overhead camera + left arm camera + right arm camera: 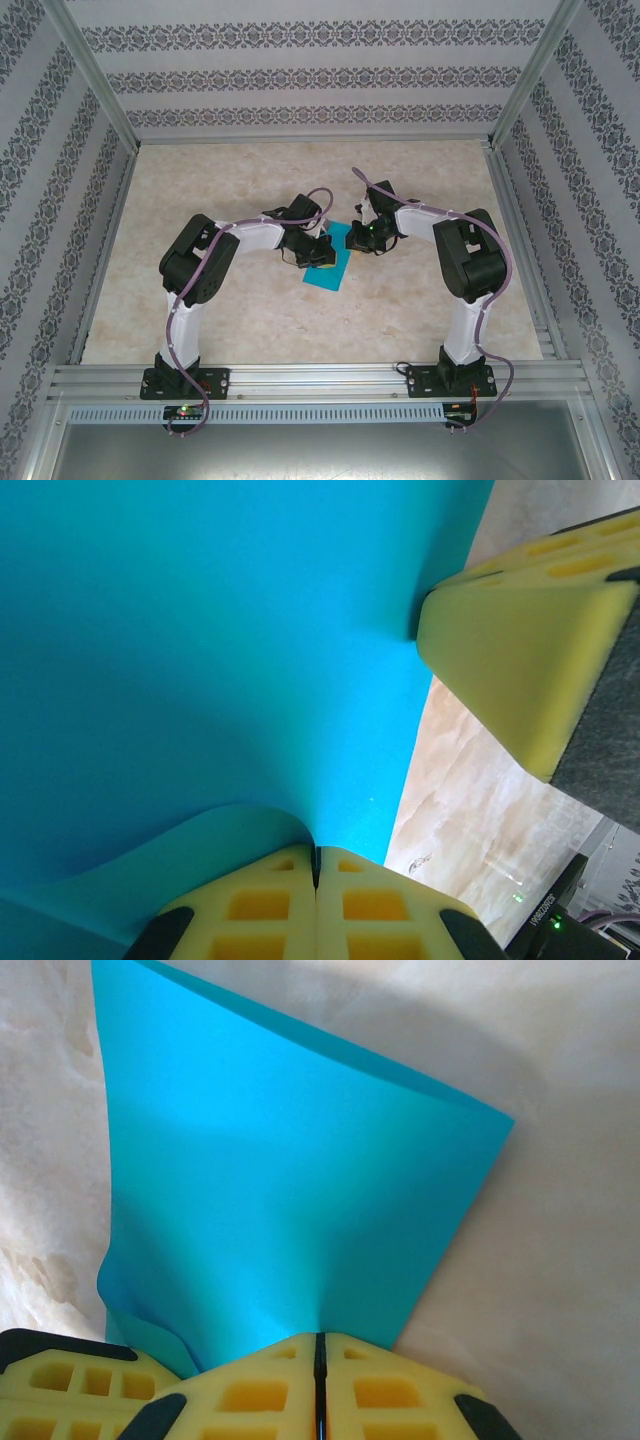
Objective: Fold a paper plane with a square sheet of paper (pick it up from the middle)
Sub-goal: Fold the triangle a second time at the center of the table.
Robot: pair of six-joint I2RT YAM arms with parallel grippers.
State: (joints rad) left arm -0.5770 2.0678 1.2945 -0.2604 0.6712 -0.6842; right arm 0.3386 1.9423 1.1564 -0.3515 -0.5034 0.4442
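Observation:
The square sheet of paper (pixel 329 266) is turquoise-blue and lies at the table's middle, lifted and curved between the two grippers. My left gripper (pixel 317 852) is shut on one edge of the sheet (pixel 200 650), which curls over its yellow pads. My right gripper (pixel 319 1338) is shut on the sheet (pixel 290 1190) from the opposite side; a second layer shows along the paper's far edge. From above, the left gripper (pixel 318 250) and right gripper (pixel 362 238) stand close together over the paper. The paper plane is out of view.
The table top (pixel 250 190) is beige marble-patterned, with patterned walls on three sides and a metal rail (pixel 320 380) at the near edge. The right gripper's yellow fingers (pixel 520 640) hang close in the left wrist view.

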